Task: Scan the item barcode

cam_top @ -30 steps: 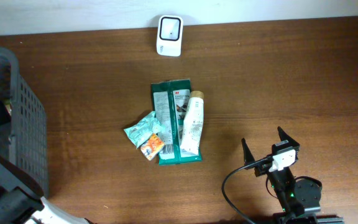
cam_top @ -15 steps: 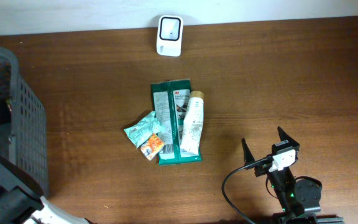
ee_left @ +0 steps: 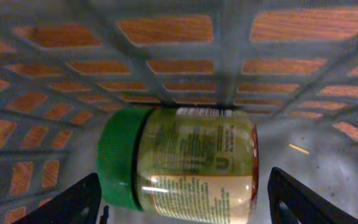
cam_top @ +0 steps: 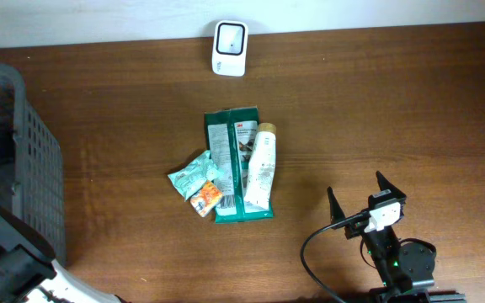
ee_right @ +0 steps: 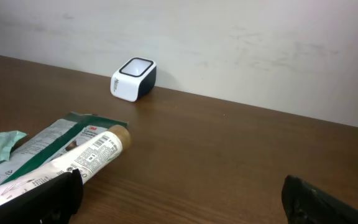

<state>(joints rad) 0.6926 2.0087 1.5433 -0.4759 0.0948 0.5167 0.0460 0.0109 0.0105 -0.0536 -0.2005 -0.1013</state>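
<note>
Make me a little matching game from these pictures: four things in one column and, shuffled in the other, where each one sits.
Things:
1. white scanner
2. green-lidded jar
3. white tube
4. right gripper

Places:
A. lying on the green packet
B. inside the grey basket
C. by the wall at the far edge of the table
D. at the front right, jaws open, holding nothing

Pairs: 1-C, 2-B, 3-A, 4-D
</note>
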